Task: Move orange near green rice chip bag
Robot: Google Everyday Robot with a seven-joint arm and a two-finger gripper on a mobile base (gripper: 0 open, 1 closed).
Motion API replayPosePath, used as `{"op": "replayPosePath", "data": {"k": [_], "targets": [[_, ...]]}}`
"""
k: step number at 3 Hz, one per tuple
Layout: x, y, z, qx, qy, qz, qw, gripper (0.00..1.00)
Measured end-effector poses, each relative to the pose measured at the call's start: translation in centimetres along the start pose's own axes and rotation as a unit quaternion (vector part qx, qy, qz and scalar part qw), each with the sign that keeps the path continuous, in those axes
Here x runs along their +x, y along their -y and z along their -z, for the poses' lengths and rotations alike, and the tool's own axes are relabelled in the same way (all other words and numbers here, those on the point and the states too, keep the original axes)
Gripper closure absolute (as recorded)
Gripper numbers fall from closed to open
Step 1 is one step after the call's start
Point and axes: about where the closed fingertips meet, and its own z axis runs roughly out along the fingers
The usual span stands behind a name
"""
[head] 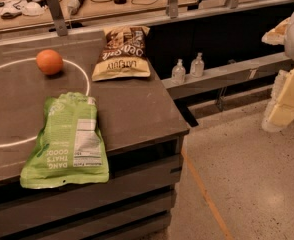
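Table [137, 109]; orange [49, 62] on it; claw [277, 34] far right, well apart

- A smooth, faintly shiny skin is seen on the orange [49, 62].
- Glossy plastic film is shown by the green rice chip bag [67, 144].
- Matt cream plastic is seen on the gripper [282, 104], at the right edge.

Tan chip bag [121, 54] on table [137, 115], two bottles [178, 72] on ledge [227, 73]
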Motion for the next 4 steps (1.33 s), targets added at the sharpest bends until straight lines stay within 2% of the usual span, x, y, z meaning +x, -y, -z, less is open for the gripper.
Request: {"op": "replayPosePath", "data": {"k": [1, 2, 3, 4], "targets": [[0.0, 0.0, 0.0, 0.0, 0.0, 0.0, 1.0, 0.0], [-2.0, 1.5, -2.2, -0.007, 0.024, 0.008, 0.9997, 0.0], [-7.6, 4.2, -7.5, -0.046, 0.064, 0.037, 0.9962, 0.0], [-11.9, 5.6, -11.0, -0.074, 0.093, 0.06, 0.9911, 0.0]]}}
